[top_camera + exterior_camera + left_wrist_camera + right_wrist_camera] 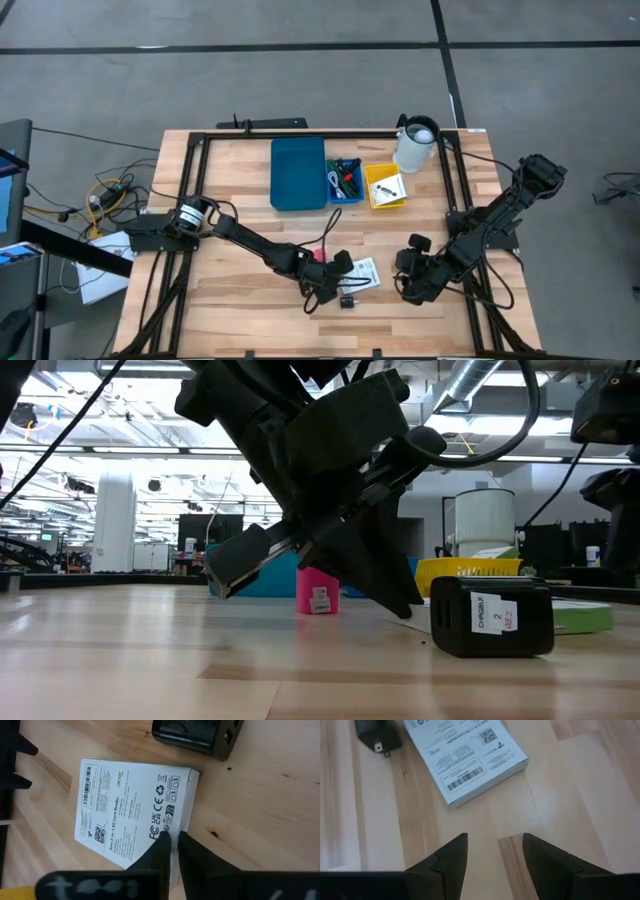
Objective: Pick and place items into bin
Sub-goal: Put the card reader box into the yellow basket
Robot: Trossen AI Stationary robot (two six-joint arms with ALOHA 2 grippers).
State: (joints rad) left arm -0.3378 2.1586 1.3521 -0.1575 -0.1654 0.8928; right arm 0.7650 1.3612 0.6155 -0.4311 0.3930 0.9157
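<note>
A white printed card box [130, 805] lies flat on the wooden table near its front middle. A small black block [197, 732] lies just beside it and a pink-red piece [318, 256] a little farther back. My left gripper [172, 840] is shut, slanting down at the box's short edge. My right gripper [495, 845] hangs open over bare wood to the right of the box [467, 755], touching nothing. The blue bin [298, 172] stands at the back middle. My left gripper meets the card box at its short edge, near one end. It comes from above and the table's left, slanting down. One fingertip [159, 845] lies over the printed top and the other beside the edge. They do not hold the box. The box lies flat.
Right of the bin stand a small blue tray with pens and sticks [345, 180], a yellow tray [385, 187] and a white jug [415, 145]. A black frame [195, 140] edges the table. Bare wood lies between the bin and the box.
</note>
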